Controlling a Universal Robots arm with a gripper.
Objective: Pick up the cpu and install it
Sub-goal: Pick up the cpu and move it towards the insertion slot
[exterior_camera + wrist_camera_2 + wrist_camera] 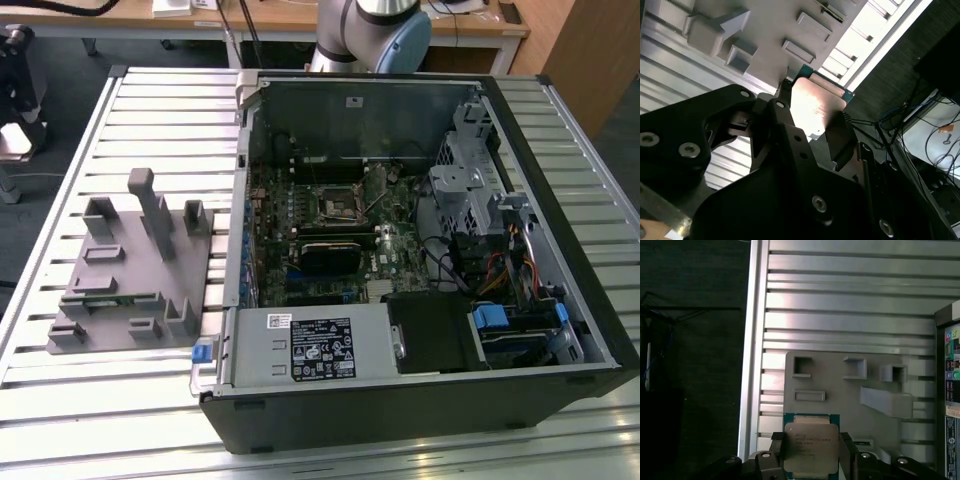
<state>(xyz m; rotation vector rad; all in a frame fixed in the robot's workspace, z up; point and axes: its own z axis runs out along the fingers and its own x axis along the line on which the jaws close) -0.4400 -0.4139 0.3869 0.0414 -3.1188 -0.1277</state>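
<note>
Gripper (811,456), seen in both wrist views, pinching the cpu (810,440) by two opposite edges; the black fingers (846,452) bear on the sides of the chip only, which I judge deliberate, since it leaves the silvery-white top and the underside untouched. In the second wrist view the cpu (817,102) sits between the jaws with its metal face lit and its green border showing at the far corner; I read it as held level, so that its orientation is kept for seating.

Beyond the chip lies the grey fixture (840,390), a plate of raised walls and shallow pockets that locate parts in known positions; the cpu appears to hang over its near edge and apart from it, though I cannot tell how far. The fixture (130,270) rests on the slatted metal table (150,100), just beside the open computer case (420,410) on the exterior view's left.

The case lies on its side with the panel off, so the board faces upward; the dark square socket (335,205) near the board's middle stands unfilled, well apart from the fixture.
</note>
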